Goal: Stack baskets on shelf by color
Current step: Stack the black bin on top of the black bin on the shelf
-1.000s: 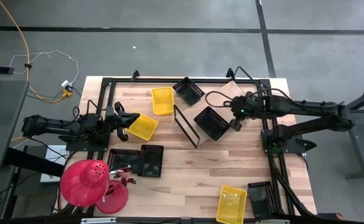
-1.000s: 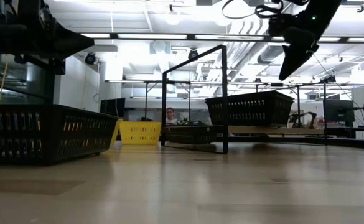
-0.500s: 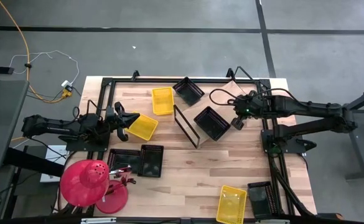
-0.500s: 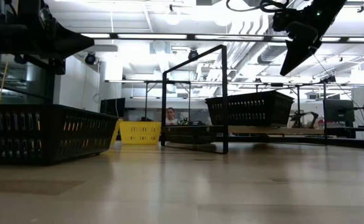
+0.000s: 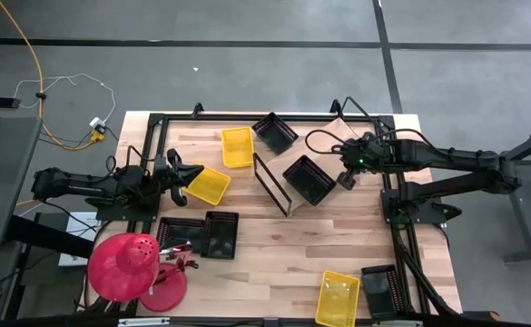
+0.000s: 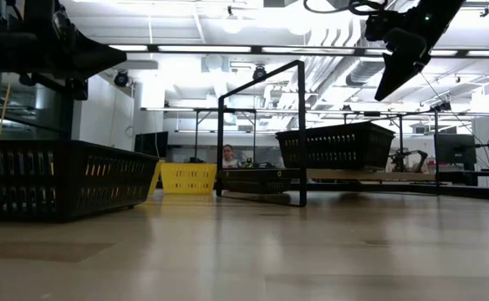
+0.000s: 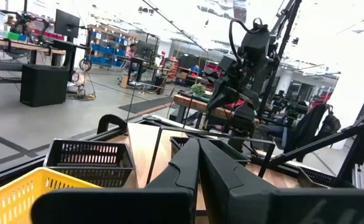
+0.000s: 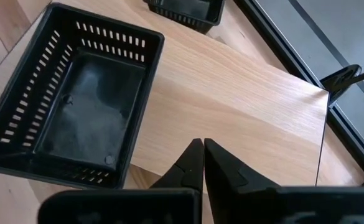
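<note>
The shelf is a light wooden board (image 8: 244,99) with a thin black frame (image 5: 272,184), and it stands at the table's far middle. One black basket (image 5: 309,179) rests by its bottom on the board (image 8: 76,130). A second black basket (image 5: 274,133) lies behind it. Two yellow baskets (image 5: 237,147) (image 5: 209,185) lie left of the frame. My right gripper (image 5: 345,180) hangs shut above the board, just right of the black basket, its fingers (image 8: 194,155) empty. My left gripper (image 5: 195,173) waits shut at the left, beside the nearer yellow basket (image 7: 7,193).
Two black baskets (image 5: 181,236) (image 5: 221,234) sit side by side at the near left, next to a red dome (image 5: 124,266). A yellow basket (image 5: 338,298) and a black one (image 5: 379,292) lie at the near right. Bare wood lies in the table's middle.
</note>
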You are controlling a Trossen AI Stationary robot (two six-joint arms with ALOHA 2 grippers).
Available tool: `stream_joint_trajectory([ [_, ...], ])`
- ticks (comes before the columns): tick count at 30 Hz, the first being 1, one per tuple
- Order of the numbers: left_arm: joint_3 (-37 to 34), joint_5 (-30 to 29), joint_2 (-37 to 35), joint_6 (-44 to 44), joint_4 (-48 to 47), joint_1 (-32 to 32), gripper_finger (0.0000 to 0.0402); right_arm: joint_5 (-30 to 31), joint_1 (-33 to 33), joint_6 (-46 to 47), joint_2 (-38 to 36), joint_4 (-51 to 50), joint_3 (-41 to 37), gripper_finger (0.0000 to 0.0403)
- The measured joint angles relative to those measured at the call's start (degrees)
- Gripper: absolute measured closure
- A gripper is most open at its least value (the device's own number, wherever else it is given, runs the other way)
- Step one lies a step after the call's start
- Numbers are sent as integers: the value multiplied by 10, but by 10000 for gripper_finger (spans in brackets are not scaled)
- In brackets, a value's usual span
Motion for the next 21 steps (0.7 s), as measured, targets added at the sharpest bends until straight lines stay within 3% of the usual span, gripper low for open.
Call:
stream_joint_trajectory([
  [21, 0, 0, 0, 0, 0, 0, 401, 19, 0, -2, 0, 13, 0, 403],
])
